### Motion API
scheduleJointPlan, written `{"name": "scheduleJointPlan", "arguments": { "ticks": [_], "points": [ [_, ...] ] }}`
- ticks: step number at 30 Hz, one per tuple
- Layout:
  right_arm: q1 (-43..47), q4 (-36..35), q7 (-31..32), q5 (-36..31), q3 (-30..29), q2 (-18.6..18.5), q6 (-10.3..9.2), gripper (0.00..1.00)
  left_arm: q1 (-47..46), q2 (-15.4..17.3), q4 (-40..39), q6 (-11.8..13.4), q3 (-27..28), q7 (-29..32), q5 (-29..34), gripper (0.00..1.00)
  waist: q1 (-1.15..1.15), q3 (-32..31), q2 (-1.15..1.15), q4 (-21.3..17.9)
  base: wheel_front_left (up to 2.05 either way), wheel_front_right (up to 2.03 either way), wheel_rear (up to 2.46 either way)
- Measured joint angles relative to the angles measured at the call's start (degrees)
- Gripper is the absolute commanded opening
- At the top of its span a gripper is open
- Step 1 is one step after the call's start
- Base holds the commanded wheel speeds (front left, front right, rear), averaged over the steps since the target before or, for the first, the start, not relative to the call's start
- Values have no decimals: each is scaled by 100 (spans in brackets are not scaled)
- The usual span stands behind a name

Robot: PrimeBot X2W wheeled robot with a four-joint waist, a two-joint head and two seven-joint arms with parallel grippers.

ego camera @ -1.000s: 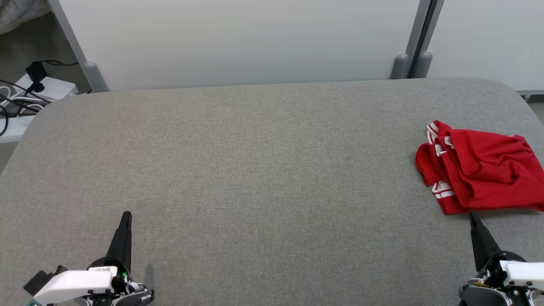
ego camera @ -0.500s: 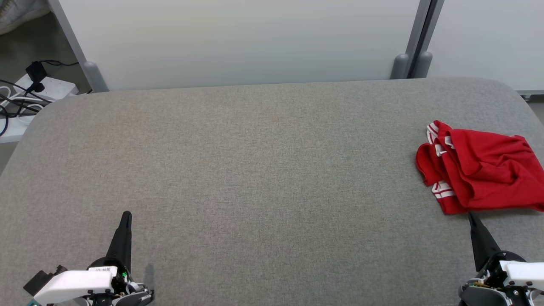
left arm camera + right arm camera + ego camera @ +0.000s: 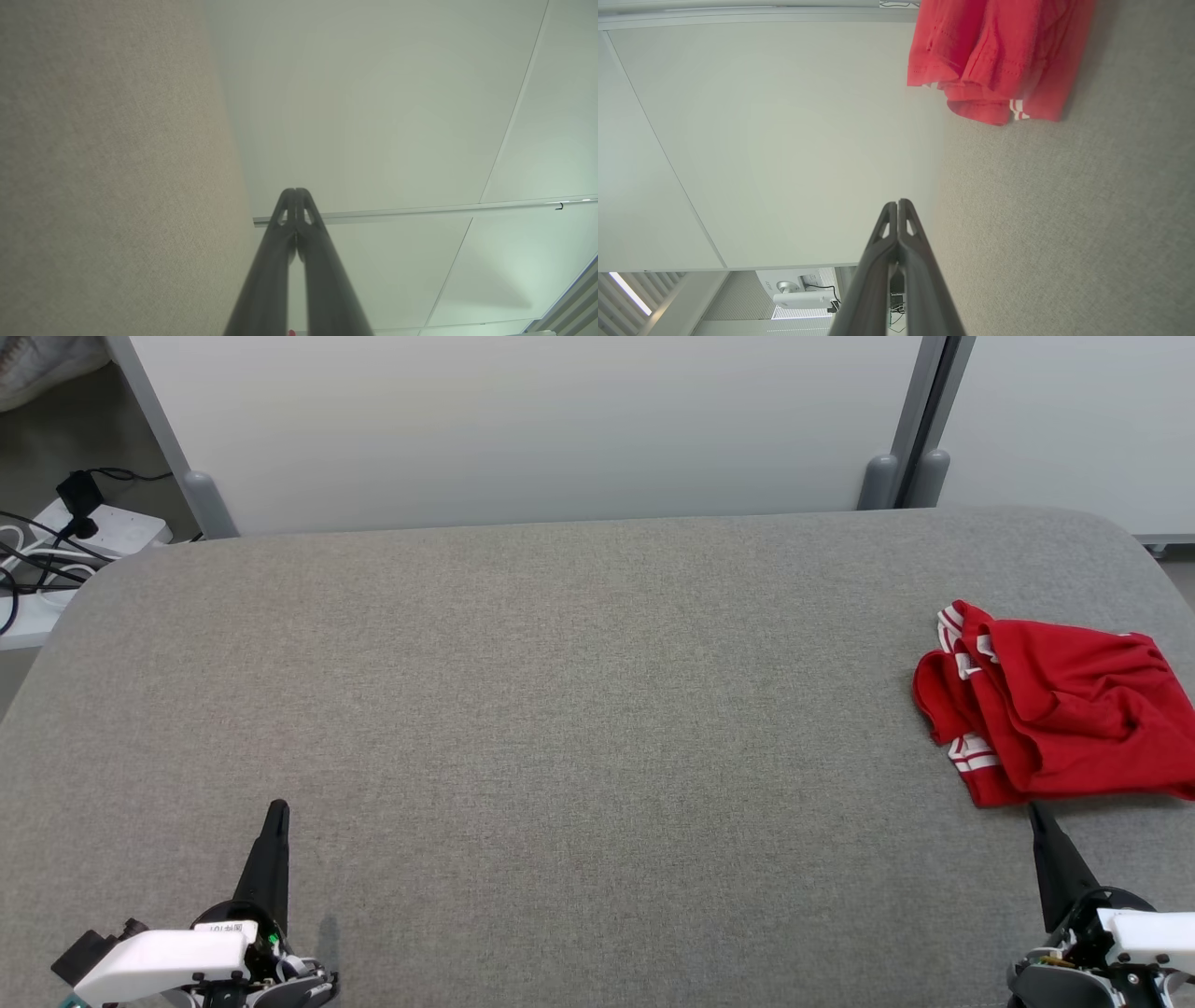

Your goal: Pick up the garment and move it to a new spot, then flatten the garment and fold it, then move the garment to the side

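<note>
A loosely folded red fabric garment (image 3: 1055,709) with white-striped bands lies at the right edge of the grey cloth-covered desk (image 3: 560,709) with rounded corners, roughly midway between that desk's near and far edges. The bands show on the side of the garment that faces the desk's middle.

The left hand (image 3: 277,812) sits low over the near left part of the desk, well apart from the garment. In the left wrist view its two long dark fingers are pressed together at the tips (image 3: 295,192), gripping nothing.

The right hand (image 3: 1034,812) is by the near right corner, pointing at the garment's near side. In the right wrist view its fingers are likewise pinched together and empty (image 3: 898,204), with bare grey cloth between the tips and the garment (image 3: 994,60).

Pale partition panels (image 3: 523,420) stand behind the far edge.
</note>
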Motion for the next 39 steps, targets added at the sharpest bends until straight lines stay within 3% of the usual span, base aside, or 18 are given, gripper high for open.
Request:
{"name": "scheduleJointPlan", "arguments": {
  "ticks": [39],
  "points": [
    [0, 2, 32, -11, -13, 10, 0, 0, 0, -5, 1, 0, 7, 1, 0, 0, 0, 0, 0, 0, 0, 0, 0]
  ]
}}
